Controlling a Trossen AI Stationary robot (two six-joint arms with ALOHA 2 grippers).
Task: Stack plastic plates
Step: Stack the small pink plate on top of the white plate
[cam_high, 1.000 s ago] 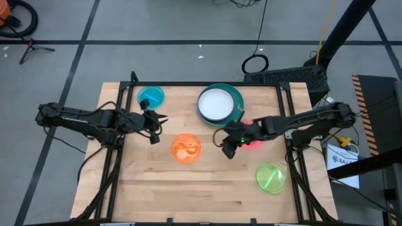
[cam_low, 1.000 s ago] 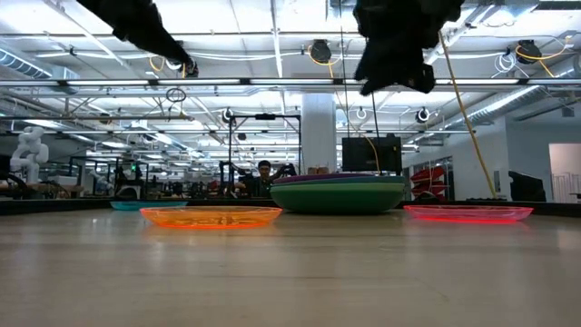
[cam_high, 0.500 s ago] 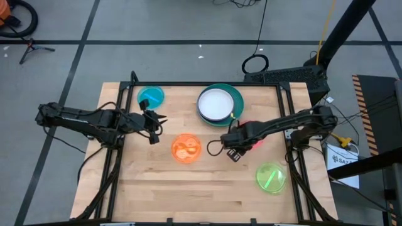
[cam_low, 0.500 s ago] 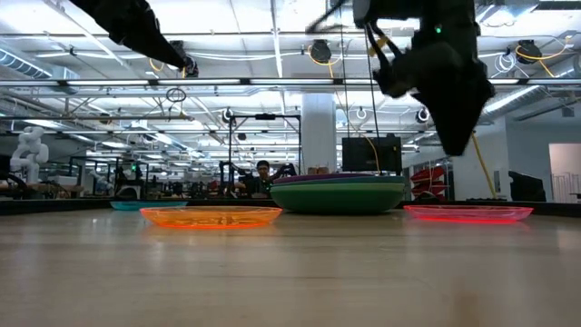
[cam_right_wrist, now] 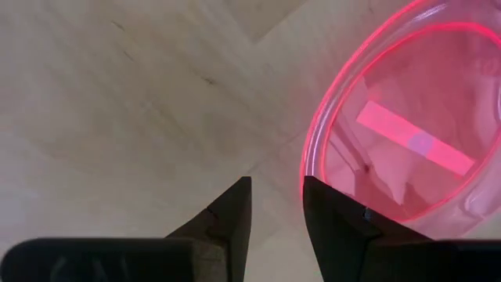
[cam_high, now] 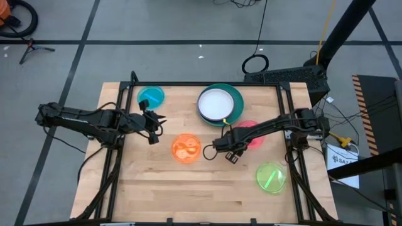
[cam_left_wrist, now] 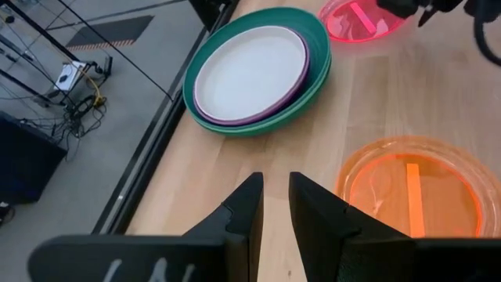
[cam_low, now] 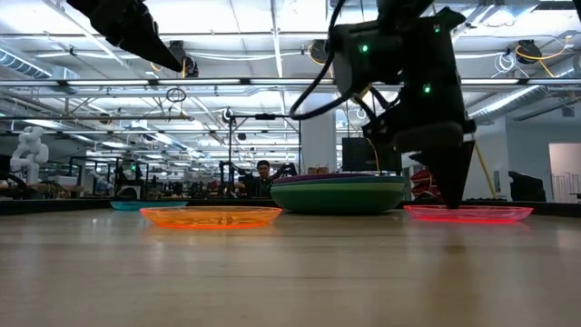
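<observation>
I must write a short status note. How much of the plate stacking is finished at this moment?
Done: a stack stands at the back, white plate on top, purple and green rims beneath. In hand: the right claw is open, low beside the pink plate, gripping nothing yet. Left: the orange plate, blue plate and lime plate lie single. The left claw waits empty above the table.

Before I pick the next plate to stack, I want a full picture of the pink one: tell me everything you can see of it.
The pink plate is small, round, translucent plastic with a raised rim, glowing red-pink, a lighter strip showing across its middle. It lies flat on the wooden table, right of the green stack and apart from it. The right hand hangs at its rim, fingers slightly apart, one finger over the edge; contact cannot be told.
</observation>
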